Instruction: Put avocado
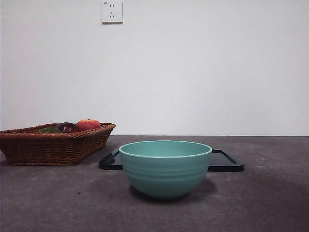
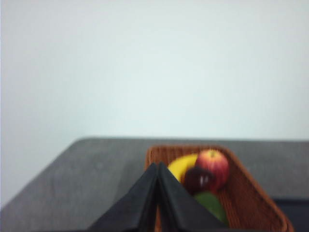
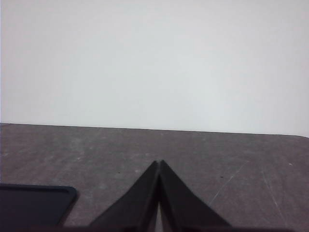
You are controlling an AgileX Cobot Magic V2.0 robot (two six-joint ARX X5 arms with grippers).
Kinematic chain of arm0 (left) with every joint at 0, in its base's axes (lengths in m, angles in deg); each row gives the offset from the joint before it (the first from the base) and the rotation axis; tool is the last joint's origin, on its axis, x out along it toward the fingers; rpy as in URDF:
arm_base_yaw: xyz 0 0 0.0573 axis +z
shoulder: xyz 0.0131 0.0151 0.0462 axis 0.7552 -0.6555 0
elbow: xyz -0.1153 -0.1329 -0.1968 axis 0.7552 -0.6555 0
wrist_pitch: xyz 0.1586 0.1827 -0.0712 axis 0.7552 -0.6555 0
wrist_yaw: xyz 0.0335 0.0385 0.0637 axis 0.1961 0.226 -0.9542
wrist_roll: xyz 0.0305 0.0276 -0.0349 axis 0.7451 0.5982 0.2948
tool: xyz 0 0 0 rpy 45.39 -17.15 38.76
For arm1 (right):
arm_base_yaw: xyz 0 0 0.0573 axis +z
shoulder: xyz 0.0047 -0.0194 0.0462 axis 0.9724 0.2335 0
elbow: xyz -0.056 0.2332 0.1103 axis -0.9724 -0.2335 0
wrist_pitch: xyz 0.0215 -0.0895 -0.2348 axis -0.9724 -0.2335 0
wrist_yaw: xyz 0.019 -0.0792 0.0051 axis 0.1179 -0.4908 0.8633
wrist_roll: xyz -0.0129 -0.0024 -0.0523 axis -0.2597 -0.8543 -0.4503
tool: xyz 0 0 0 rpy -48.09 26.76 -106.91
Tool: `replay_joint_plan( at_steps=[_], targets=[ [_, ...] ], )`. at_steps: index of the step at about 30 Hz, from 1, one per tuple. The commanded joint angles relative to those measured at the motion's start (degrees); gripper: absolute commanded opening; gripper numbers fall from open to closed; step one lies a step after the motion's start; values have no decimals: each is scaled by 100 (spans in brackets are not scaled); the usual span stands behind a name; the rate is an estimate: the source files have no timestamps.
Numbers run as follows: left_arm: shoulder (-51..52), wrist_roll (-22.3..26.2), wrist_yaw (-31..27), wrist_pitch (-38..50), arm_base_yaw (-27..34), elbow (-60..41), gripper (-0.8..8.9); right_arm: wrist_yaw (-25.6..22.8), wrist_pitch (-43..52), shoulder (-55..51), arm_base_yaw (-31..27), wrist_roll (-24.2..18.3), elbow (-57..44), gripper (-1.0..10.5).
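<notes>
The avocado (image 1: 49, 130) is a dull dark green fruit lying in the brown wicker basket (image 1: 53, 145) at the left of the table. In the left wrist view the avocado (image 2: 212, 205) shows partly behind my own jaw. My left gripper (image 2: 158, 166) is shut and empty, held above and short of the wicker basket (image 2: 251, 193). My right gripper (image 3: 159, 164) is shut and empty over bare table. Neither arm shows in the front view.
A red-orange apple (image 1: 89, 124), a dark maroon fruit (image 1: 68, 127) and a banana (image 2: 182, 166) also lie in the basket. A teal bowl (image 1: 165, 168) stands in front on the table, with a flat black tray (image 1: 227, 162) behind it. The tray's corner (image 3: 34, 205) shows near my right gripper.
</notes>
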Motion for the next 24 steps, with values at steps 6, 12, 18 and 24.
replay_joint_plan(
  at_steps=[6, 12, 18, 24],
  targets=[
    [-2, -44, -4, 586, 4, 9, 6, 46, 35, 7, 2, 710, -13, 7],
    [-2, -437, -2, 507, 4, 13, 6, 66, 9, 7, 2, 859, -4, 7],
    [-20, -496, 2, 442, 4, 55, 6, 59, -201, 13, 2, 984, 219, 7],
    [-199, -802, -2, -149, 4, 463, 8, 57, -658, 234, 0, 981, 752, 7]
  ],
)
